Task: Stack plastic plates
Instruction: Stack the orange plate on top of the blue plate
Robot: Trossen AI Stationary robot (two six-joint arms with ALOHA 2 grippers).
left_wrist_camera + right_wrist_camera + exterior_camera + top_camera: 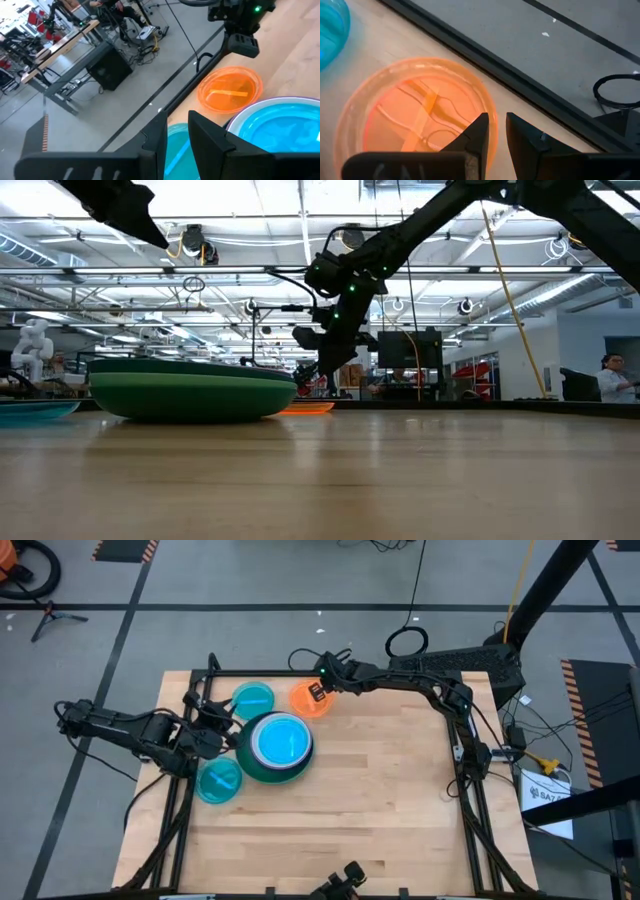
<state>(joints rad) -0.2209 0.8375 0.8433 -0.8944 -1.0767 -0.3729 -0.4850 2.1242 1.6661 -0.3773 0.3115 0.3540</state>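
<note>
A stack of plates (pixel 275 747) stands left of the table's middle, dark green at the bottom with a translucent blue plate (pixel 282 127) on top. Two more blue plates lie flat: one toward the far edge (pixel 252 698), one toward the near-left (pixel 219 780). An orange plate (pixel 308 700) lies flat near the far edge. My left gripper (pixel 177 132) hovers over the far blue plate (pixel 172 147) beside the stack, slightly open. My right gripper (pixel 497 132) is low over the orange plate (pixel 415 120), slightly open, one finger inside its far-right rim and one outside. My right gripper comes from above, pointing down, astride the orange plate's far-right rim (pixel 490 107). Whether the fingers touch the rim, I cannot tell. The plate lies flat on the table (pixel 305 408).
A black frame rail (pixel 520 82) runs along the table's far edge just beyond the orange plate. The wooden tabletop's right half (pixel 400 790) is bare. A person stands in the room at the far right (pixel 610 380).
</note>
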